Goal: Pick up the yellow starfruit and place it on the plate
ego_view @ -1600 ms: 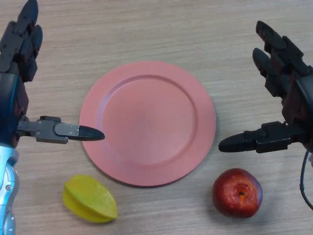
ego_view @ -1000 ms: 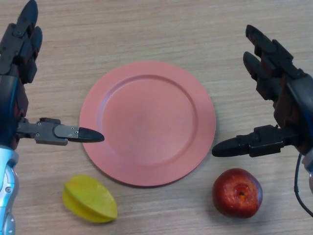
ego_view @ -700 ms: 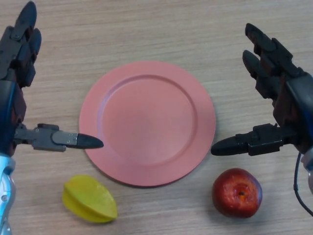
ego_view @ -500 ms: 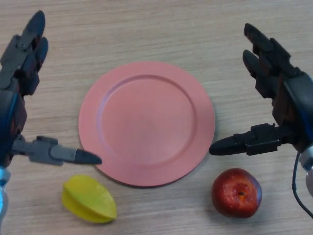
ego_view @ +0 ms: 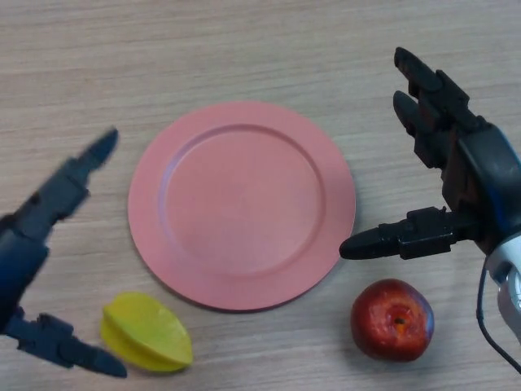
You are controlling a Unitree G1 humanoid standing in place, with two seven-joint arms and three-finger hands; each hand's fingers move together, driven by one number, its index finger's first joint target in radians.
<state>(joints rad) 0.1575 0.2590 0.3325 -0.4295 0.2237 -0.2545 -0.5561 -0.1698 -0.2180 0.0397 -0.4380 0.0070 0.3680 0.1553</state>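
Observation:
The yellow starfruit (ego_view: 146, 332) lies on the wooden table near the front left, just below the pink plate (ego_view: 241, 204). The plate sits in the middle and holds nothing. My left hand (ego_view: 24, 252) is open at the left edge, its fingers reaching up toward the plate's left rim and its thumb (ego_view: 77, 355) low beside the starfruit's left end, not touching it as far as I can see. My right hand (ego_view: 468, 183) is open at the right, fingers straight, thumb pointing at the plate's right rim.
A red apple (ego_view: 392, 320) sits on the table at the front right, just below my right thumb. The wooden table (ego_view: 244, 49) stretches bare behind the plate.
My left hand has dropped toward the front and swung down beside the starfruit. My right hand has drifted slightly left. The starfruit, plate and apple have not moved.

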